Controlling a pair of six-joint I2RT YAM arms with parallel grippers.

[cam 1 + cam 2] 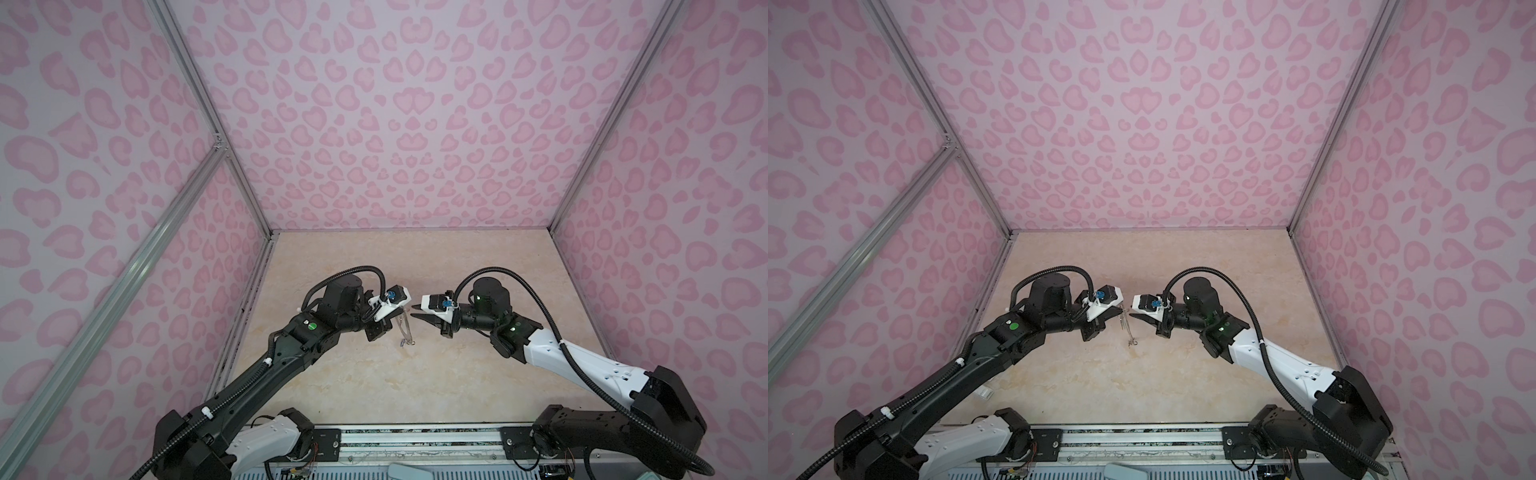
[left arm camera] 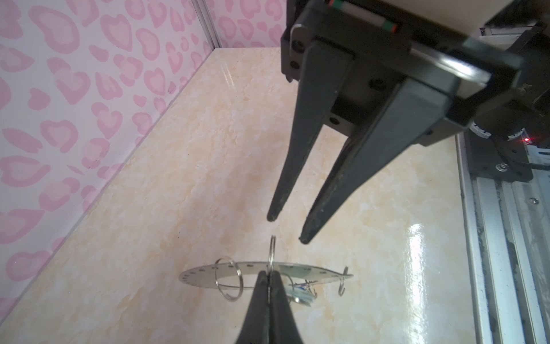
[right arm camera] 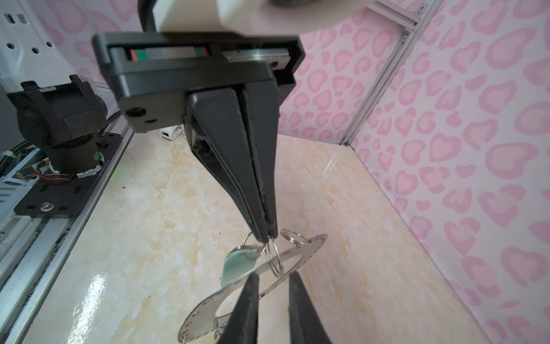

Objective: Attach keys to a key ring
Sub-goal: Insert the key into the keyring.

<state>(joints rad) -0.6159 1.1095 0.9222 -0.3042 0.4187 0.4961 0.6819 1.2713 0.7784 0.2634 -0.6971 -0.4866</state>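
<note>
The key ring (image 2: 202, 272), a flat grey disc with tiny rim holes, hangs in the air above the table, edge-on in both top views (image 1: 405, 328) (image 1: 1127, 328). My left gripper (image 2: 269, 274) (image 3: 268, 235) is shut on a small wire loop (image 2: 272, 253) threaded through the disc's rim. A pale mint green key (image 3: 239, 265) and a blue-headed key (image 2: 302, 290) dangle from loops on the disc. My right gripper (image 3: 273, 275) (image 2: 287, 229) is open by a narrow gap, its tips just short of the held loop, with nothing gripped.
The marble table (image 1: 374, 374) has pink patterned walls on three sides. An aluminium rail (image 2: 506, 238) runs along its front edge by the arm bases. A small white object (image 1: 984, 392) lies at the table's left edge. A second wire loop (image 2: 229, 278) and a hook (image 2: 343, 281) hang from the disc.
</note>
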